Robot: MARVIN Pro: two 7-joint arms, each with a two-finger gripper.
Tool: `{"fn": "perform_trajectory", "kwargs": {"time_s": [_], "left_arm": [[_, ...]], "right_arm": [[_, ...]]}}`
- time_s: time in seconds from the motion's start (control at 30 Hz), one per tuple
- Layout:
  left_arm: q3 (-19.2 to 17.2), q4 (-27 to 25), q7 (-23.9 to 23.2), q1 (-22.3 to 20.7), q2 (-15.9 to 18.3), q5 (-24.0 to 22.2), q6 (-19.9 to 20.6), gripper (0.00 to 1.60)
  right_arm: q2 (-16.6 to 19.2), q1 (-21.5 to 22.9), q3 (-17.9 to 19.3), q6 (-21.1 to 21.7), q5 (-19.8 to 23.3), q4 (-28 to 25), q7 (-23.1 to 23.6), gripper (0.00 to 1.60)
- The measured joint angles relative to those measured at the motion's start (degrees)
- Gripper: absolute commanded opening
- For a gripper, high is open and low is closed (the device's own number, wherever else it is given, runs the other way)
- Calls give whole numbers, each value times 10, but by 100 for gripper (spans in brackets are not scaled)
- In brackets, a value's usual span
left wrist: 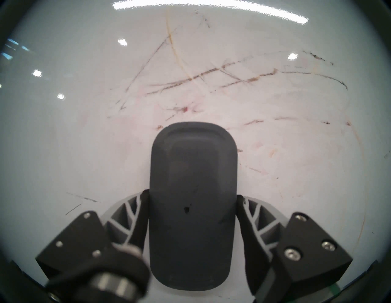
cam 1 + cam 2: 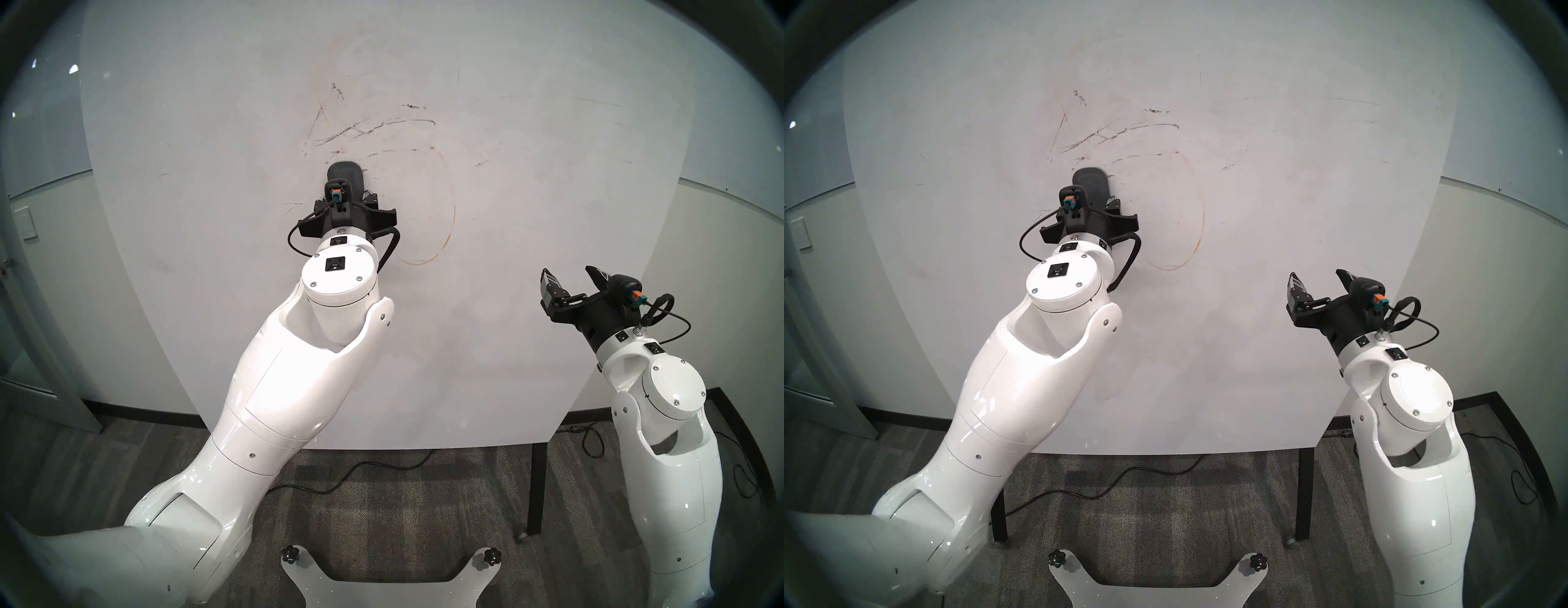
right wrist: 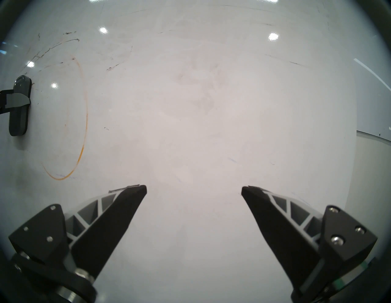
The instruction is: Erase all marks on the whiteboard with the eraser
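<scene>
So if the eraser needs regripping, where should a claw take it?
Across the eraser's two long flat sides near mid-length, coming square to the whiteboard from in front. It is a narrow oblong lying flat on the board; the left claw holds it so.

The whiteboard (image 2: 530, 339) is showing a glossy white face, turning slightly pinkish where faint smudges are lying. The marks (image 2: 373, 127) are appearing as scratchy black-grey streaks, some with a brown tone, and a thin orange curve (image 2: 449, 220) is running beside them. The eraser (image 1: 192, 190) is looking dark grey all over, with a tiny black dot near its middle. The left gripper (image 1: 191, 211) is showing black fingers with a pale grey ribbed pattern of triangles, and the right gripper (image 3: 193, 188) is showing the same colours. The arms (image 2: 297, 382) are shining white. The floor (image 2: 382, 509) is wearing a grey carpet with darker patches.
</scene>
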Motion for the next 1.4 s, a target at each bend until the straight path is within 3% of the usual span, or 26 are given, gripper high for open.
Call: {"fn": "perform_trajectory", "kwargs": {"time_s": [0.57, 1.0, 1.4], "left_arm": [[-18, -1, -25, -8, -28, 40, 17, 0], [-37, 3, -49, -54, -58, 78, 17, 0], [-31, 17, -35, -72, -71, 94, 16, 0]], "right_arm": [[0, 0, 0, 0, 0, 0, 0, 160], [0, 0, 0, 0, 0, 0, 0, 160], [0, 0, 0, 0, 0, 0, 0, 160]]}}
